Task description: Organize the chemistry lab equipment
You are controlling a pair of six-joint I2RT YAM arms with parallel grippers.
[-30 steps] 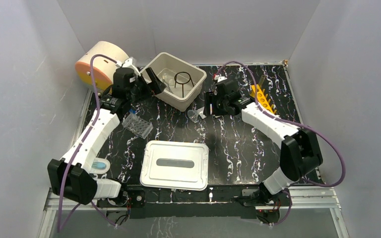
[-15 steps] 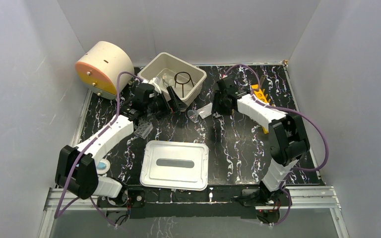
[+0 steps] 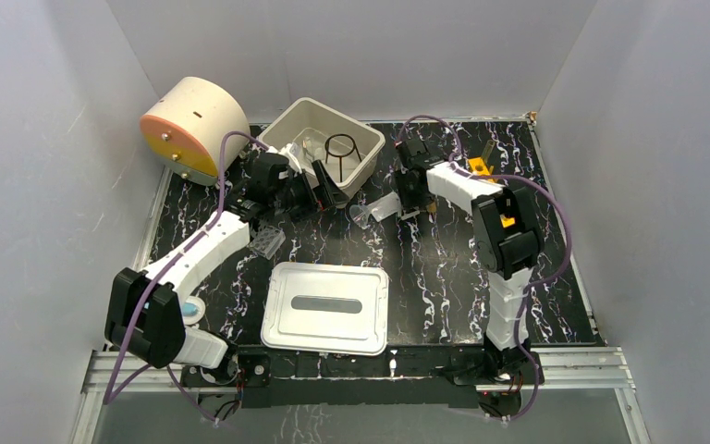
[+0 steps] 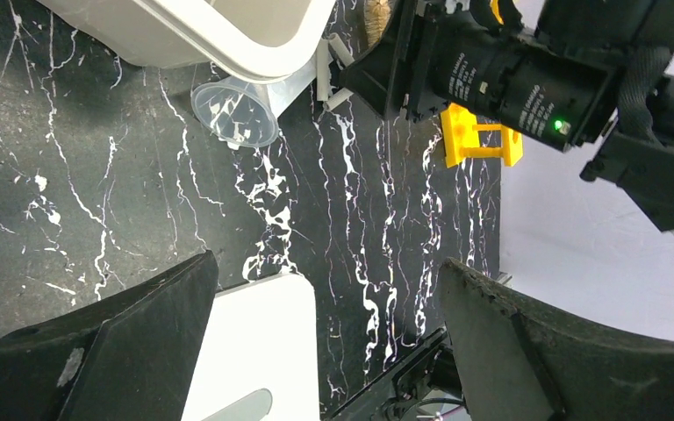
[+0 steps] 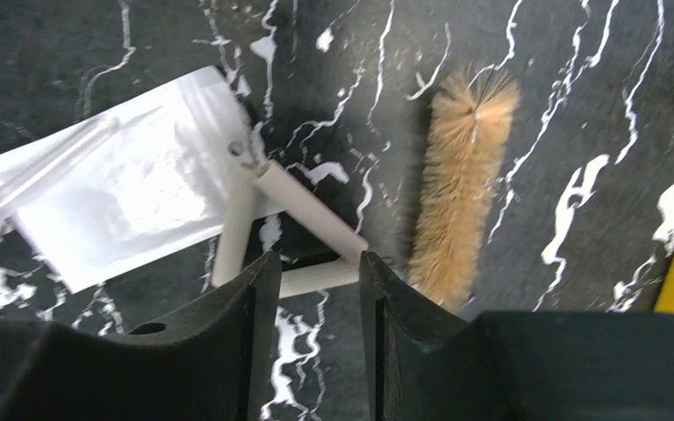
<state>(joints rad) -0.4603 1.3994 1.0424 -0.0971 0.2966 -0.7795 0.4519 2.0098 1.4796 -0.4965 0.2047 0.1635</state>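
A white bin (image 3: 366, 141) at the back holds the black wire ring stand (image 3: 339, 148) and clear glassware. My left gripper (image 3: 324, 191) is open and empty at the bin's front edge; in the left wrist view (image 4: 326, 263) it hangs above the table, with the clear funnel (image 4: 233, 114) beyond it. My right gripper (image 3: 413, 205) points down, narrowly open (image 5: 318, 259), its fingertips straddling one side of a white tube triangle (image 5: 307, 219). The tan-bristled brush (image 5: 461, 193) lies just right of it and a clear plastic bag (image 5: 132, 193) lies left.
The cream cylinder with an orange face (image 3: 194, 125) stands at the back left. A flat white lid lies at the front centre. A clear well plate (image 3: 268, 242) lies under my left arm. A yellow rack (image 3: 485, 176) is beside my right arm.
My left gripper has moved from the bin's left side to its front edge. My right arm has folded in, and its gripper has come down over the white triangle by the brush.
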